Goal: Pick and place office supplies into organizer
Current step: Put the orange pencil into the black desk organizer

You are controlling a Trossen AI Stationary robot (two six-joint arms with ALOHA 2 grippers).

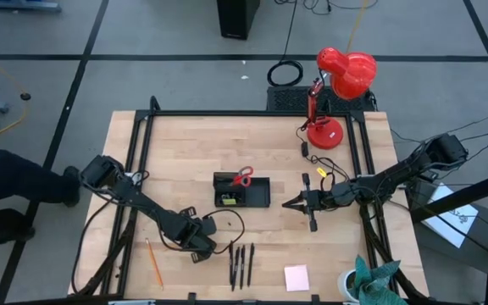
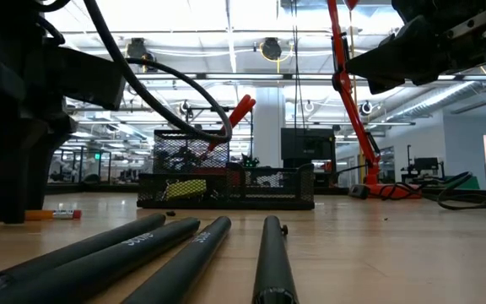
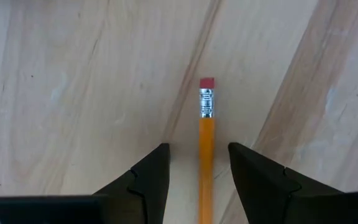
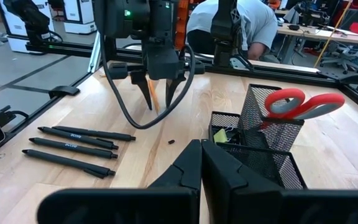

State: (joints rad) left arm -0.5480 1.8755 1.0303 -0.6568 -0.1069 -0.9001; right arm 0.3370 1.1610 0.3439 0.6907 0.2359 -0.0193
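Left gripper [image 3: 199,163] low over desk [image 1: 193,152], lower left of high view, fingers [image 3: 151,171] apart astride orange pencil [image 3: 206,155], not clamped. Right gripper [image 1: 288,203] right of organizer [image 1: 257,196] at centre, fingers together, empty. Scissors [image 1: 242,176] standing in organizer.

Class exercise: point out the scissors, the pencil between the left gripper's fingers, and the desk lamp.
scissors [image 4: 303,103], right wrist view, red handle loops.
pencil [image 3: 206,134], left wrist view, orange shaft.
desk lamp [image 1: 352,74], high view, red shade.

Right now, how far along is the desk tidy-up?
Done: scissors stand in the organizer. In hand: open left gripper straddles a pencil, not yet clamped. Left: another pencil, three pens and sticky-note pad. Shut right gripper waits beside the organizer.
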